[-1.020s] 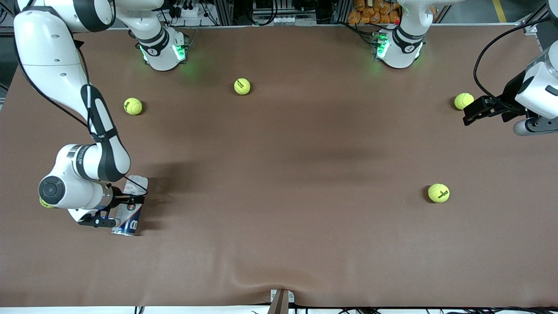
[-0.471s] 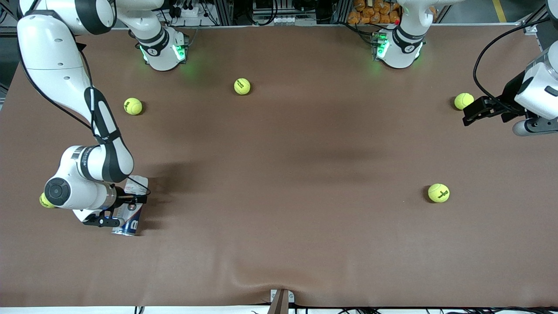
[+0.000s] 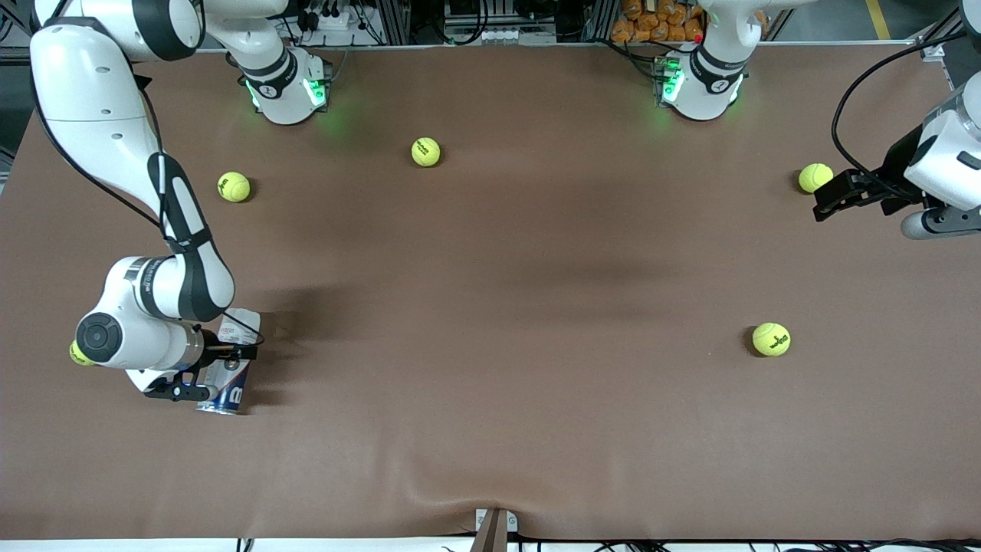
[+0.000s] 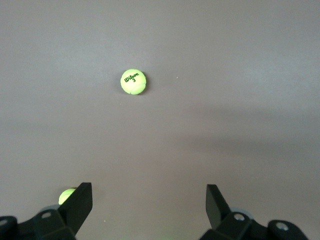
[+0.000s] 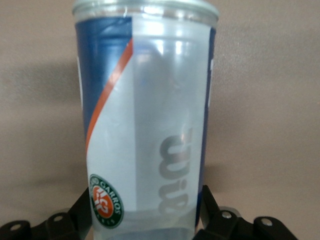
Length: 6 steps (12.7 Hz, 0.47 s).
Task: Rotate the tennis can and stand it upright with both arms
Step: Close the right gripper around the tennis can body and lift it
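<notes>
Front view: We saw the can (image 3: 228, 366) lying on the table (image 3: 490, 322) at the right arm's end, nearer the front camera than most of the balls, silvery rim toward that camera.
Front view, right gripper (image 3: 208, 373): It was down around the can's middle, one finger on each side.
Front view, left gripper (image 3: 826, 201): It hung over the left arm's end of the table, just beside a ball (image 3: 814, 178); that arm waited.
Left wrist view: We saw the left gripper (image 4: 149, 200) with fingers spread wide and empty, bare table and a ball (image 4: 133, 81) below.
Right wrist view: The can (image 5: 147, 115) filled the frame between the right gripper (image 5: 146, 210) fingers, which flanked it closely; we could not tell whether they had clamped.
Progress: We judged the task barely begun. The can was not yet rotated or uprighted, and the left arm had not joined in.
</notes>
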Motion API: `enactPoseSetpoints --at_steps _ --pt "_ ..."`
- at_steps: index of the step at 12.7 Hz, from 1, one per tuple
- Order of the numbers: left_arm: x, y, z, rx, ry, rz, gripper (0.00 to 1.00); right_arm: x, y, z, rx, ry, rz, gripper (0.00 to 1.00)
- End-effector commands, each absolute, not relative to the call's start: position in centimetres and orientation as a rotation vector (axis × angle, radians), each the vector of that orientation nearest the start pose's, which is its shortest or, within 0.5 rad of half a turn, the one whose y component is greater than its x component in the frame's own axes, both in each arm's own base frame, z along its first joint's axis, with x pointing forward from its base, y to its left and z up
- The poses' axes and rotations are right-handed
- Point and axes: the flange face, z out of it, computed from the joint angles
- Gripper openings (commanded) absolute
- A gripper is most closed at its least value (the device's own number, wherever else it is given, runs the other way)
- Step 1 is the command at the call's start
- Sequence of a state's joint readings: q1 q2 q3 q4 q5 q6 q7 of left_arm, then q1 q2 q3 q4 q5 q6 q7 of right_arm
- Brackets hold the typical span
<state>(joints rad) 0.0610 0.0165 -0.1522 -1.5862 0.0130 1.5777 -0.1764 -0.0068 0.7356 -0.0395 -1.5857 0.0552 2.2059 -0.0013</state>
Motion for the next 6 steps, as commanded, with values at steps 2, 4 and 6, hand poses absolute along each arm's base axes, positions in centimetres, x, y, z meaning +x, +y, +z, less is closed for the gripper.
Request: enactPoseSetpoints --at_steps 2,4,6 --pt "55.69 -4.94 60.91 -3.126 -0.1 0.024 1.0 68.73 -2.18 20.25 -3.106 0.1 0.174 0.6" --pt "55.7 -4.86 60.91 -3.126 -0.103 0.024 1.0 68.73 -2.09 20.25 -3.105 0.098 0.174 0.59" --pt "55.69 -4.94 60.91 -3.126 -0.1 0.024 1.0 68.89 -1.72 21.2 -3.102 0.09 0.16 0.59"
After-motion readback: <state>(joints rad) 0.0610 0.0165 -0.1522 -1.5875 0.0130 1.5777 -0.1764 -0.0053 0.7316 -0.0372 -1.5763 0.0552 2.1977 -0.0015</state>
